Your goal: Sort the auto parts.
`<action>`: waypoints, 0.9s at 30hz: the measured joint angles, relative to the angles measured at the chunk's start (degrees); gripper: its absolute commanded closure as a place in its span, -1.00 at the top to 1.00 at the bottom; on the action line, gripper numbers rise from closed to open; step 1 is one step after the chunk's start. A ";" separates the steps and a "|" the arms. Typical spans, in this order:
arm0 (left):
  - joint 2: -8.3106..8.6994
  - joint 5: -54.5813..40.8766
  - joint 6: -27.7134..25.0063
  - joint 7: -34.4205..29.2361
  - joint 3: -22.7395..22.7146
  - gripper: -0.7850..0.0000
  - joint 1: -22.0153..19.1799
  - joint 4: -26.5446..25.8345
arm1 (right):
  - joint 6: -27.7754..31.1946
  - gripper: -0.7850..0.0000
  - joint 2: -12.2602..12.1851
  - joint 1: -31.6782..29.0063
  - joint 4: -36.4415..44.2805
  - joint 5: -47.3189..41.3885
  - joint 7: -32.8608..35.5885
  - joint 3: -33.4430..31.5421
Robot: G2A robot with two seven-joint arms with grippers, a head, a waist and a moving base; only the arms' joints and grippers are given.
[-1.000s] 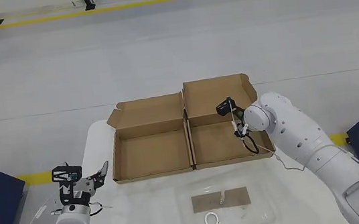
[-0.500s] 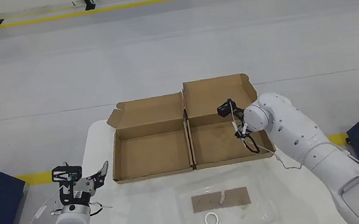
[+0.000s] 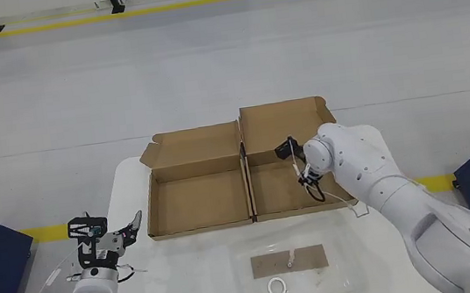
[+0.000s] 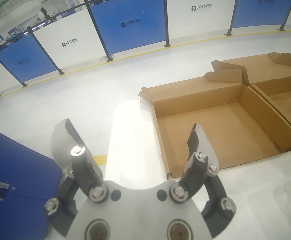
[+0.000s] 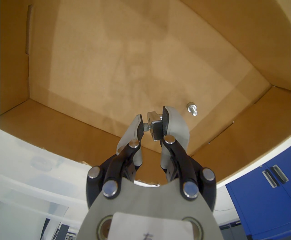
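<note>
My right gripper (image 5: pixel 151 123) hangs inside the right cardboard box (image 3: pixel 270 199), shut on a small metal bolt with a square head (image 5: pixel 153 123). A second small bolt (image 5: pixel 192 108) lies on that box's floor just beyond the fingers. From above, the right arm's wrist (image 3: pixel 293 155) is over the box's middle. My left gripper (image 4: pixel 134 141) stands open with nothing in it, off the table's left corner and short of the left cardboard box (image 4: pixel 227 127); from above the left gripper (image 3: pixel 111 234) is at the lower left.
A clear plastic tray (image 3: pixel 340 280) near the table's front holds a brown card (image 3: pixel 289 261) and a white ring (image 3: pixel 277 286). Both boxes' lids stand open at the back. Blue cabinets flank the table on either side.
The right arm has brought its gripper lower in the right box. The left arm has kept still.
</note>
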State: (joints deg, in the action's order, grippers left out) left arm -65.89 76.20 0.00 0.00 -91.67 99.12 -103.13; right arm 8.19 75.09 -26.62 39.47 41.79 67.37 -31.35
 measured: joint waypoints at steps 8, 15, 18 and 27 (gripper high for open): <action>0.00 0.00 0.00 0.00 0.00 1.00 0.00 0.00 | 0.92 -1.00 3.36 1.92 -6.57 -0.31 -1.35 1.88; 0.00 0.00 0.00 0.00 0.00 1.00 0.00 0.00 | 1.87 -1.00 5.25 3.07 -10.25 0.00 -2.18 2.55; 0.00 0.00 0.00 0.00 0.00 1.00 0.00 0.00 | 2.45 -1.00 5.94 3.50 -11.46 0.33 -2.51 2.80; 0.00 0.00 0.00 0.00 0.00 1.00 0.00 0.00 | 2.31 -1.00 7.87 4.39 -13.17 3.68 -3.90 4.25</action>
State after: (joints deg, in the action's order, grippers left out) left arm -65.89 76.20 0.00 0.00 -91.67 99.12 -103.13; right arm 10.50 82.96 -22.23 26.30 45.47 63.47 -27.09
